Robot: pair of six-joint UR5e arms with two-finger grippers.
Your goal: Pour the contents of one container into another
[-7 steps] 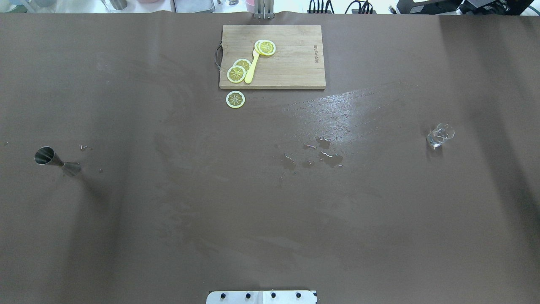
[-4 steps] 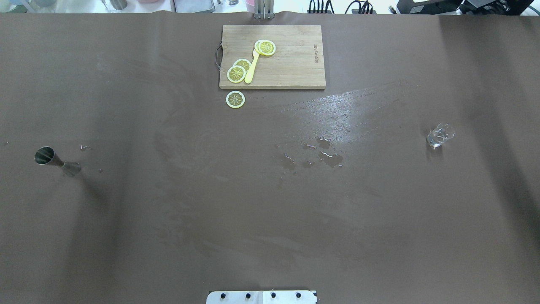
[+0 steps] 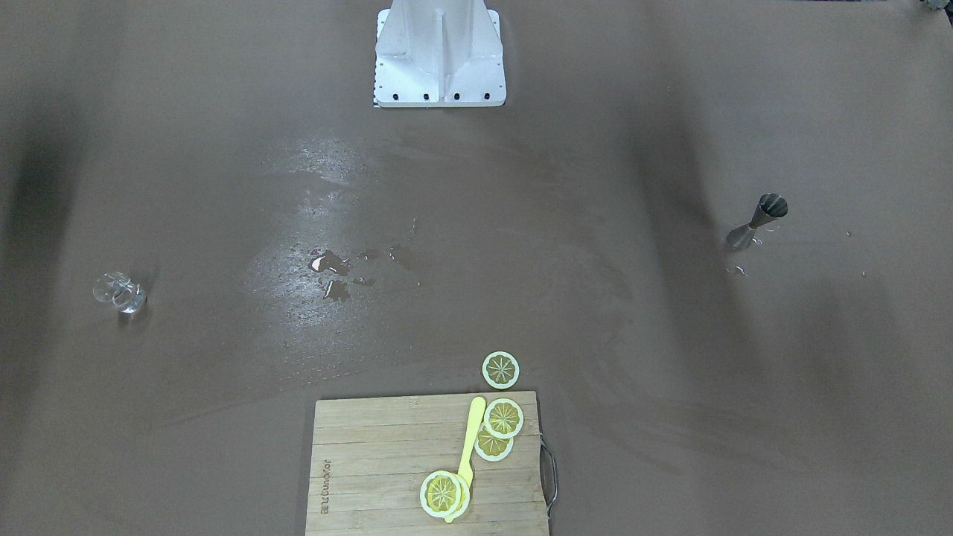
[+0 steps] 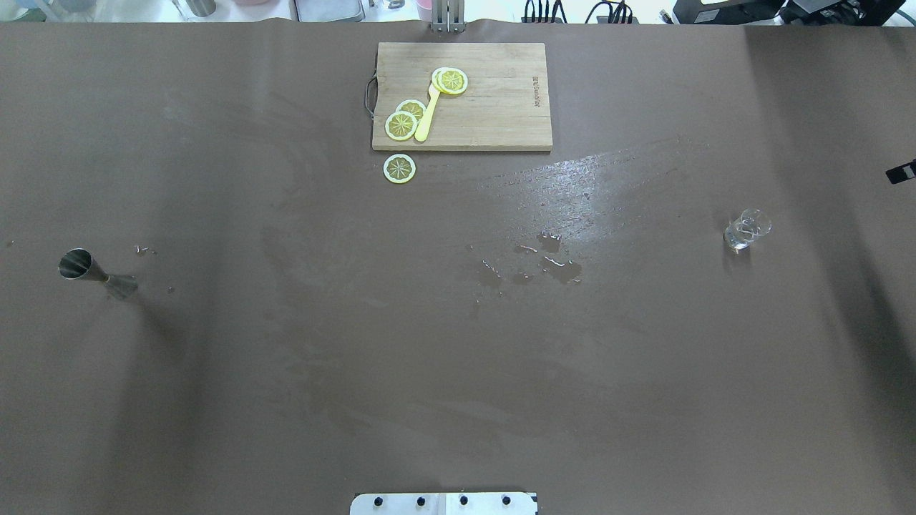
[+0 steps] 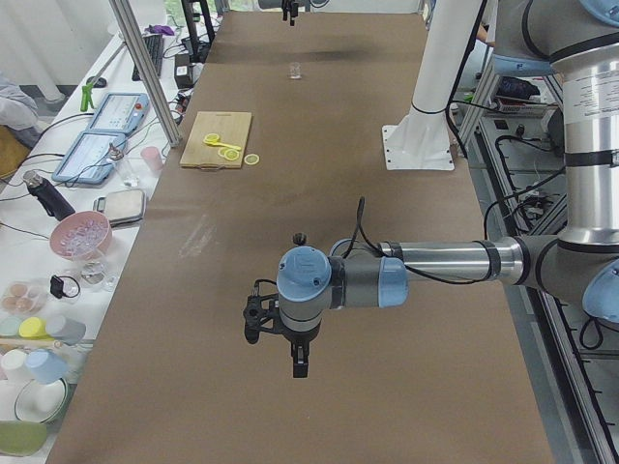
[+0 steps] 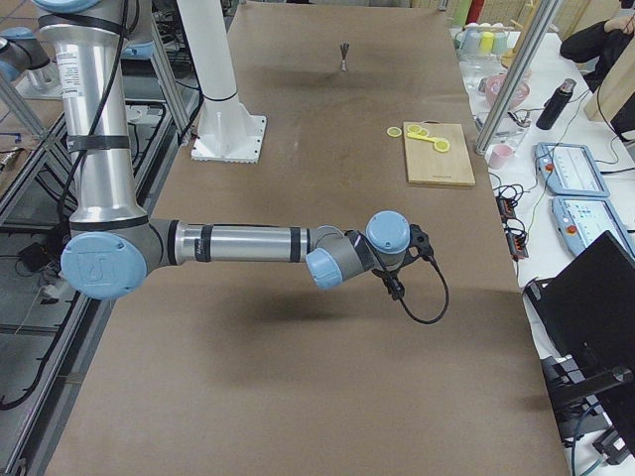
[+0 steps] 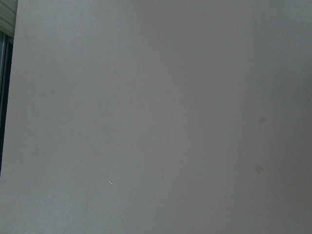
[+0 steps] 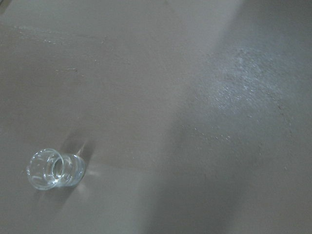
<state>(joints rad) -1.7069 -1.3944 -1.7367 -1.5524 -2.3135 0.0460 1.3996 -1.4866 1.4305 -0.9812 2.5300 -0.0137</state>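
Standing at the brown table's [image 4: 429,357] right, a small clear glass cup [image 4: 746,230] lies nearest the right gripper [image 6: 395,286], a steel hourglass jigger [image 4: 89,270] nearest the left gripper [image 5: 295,358]; both grippers are empty.

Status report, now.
Left gripper, right gripper hovering wide apart, jaws unreadable. Jigger and glass upright, unheld, far apart. Spilled drops lie between them.
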